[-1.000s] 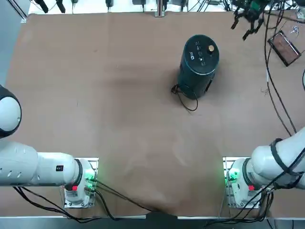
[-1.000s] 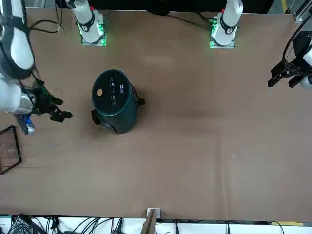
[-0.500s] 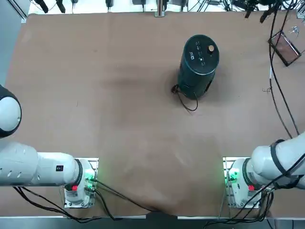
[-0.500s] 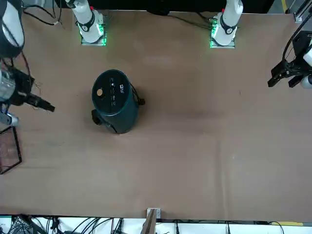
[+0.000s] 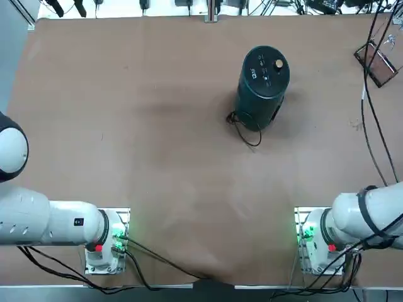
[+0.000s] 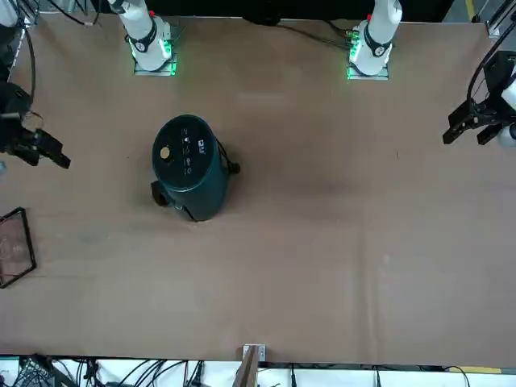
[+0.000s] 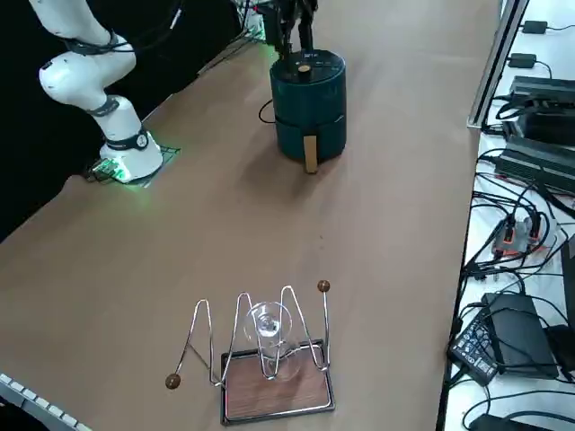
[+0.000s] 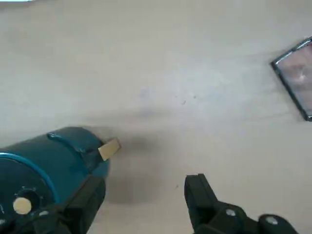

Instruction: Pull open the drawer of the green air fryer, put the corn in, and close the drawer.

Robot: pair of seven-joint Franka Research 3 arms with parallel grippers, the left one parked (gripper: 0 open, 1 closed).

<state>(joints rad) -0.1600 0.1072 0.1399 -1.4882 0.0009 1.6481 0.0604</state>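
Air fryer on far half of tbl, R of ctr; wire rack to its R, w/ glass in it.

From my remote station I watch the green air fryer from overhead, from across the table facing the robot, diagonally down from the robot's right, and closest beside it, over the right gripper, all four views sharing it.

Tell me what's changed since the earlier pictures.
The right gripper has moved away from the green air fryer, apparently rising toward the robot's right. It holds nothing now; no pickup or release shows. The fryer and the wire rack stayed put.
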